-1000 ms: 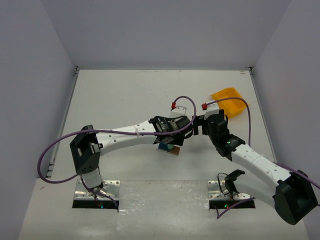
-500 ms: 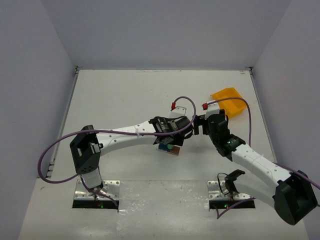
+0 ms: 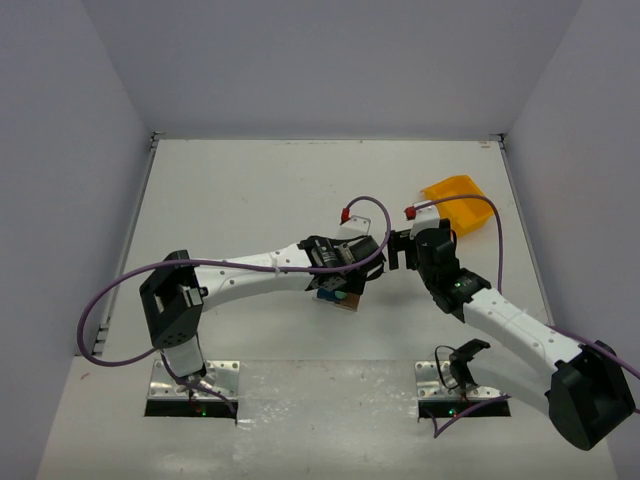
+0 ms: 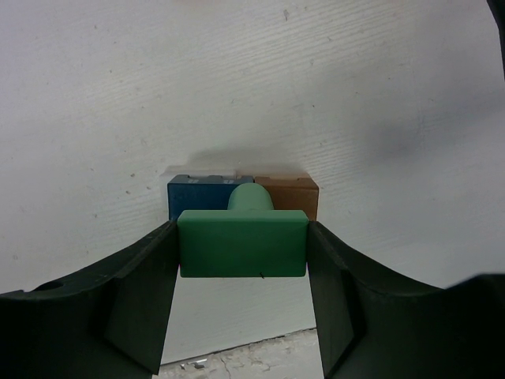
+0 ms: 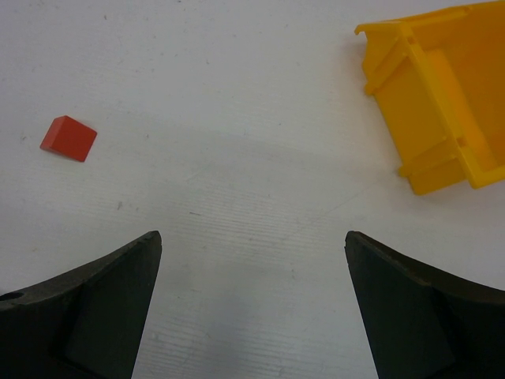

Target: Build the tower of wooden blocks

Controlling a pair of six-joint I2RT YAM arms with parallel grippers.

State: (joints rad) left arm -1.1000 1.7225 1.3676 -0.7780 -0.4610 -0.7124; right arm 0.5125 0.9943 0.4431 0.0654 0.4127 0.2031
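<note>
Four small wooden blocks show in all: one green, one blue, one brown and one red. Two tools are in view, one per arm, and one yellow bin (image 3: 455,200).

One block, the green block (image 4: 241,254), is pinched in the left tool (image 4: 241,237), whose two dark fingers (image 4: 142,292) press flat against its left and right ends. A rounded green part shows just above it at 12 o'clock; I cannot tell whether it belongs to the same block. Right behind, the blue block (image 4: 197,193) and the brown block (image 4: 292,196) lie on the white counter (image 3: 250,190) side by side and touching, blue at 11 o'clock and brown at 1 o'clock of the green one. Whether the green block rests on them or is clear of them, I cannot tell. From above, this pair sits near the middle of the counter, under the left wrist.

One block lies alone: the red block (image 5: 69,137), flat on the counter at 10 o'clock from the right tool (image 5: 252,241). That tool is spread wide with nothing between its fingers. The bin stands upright at 1 o'clock from it, well apart from the red block.
</note>
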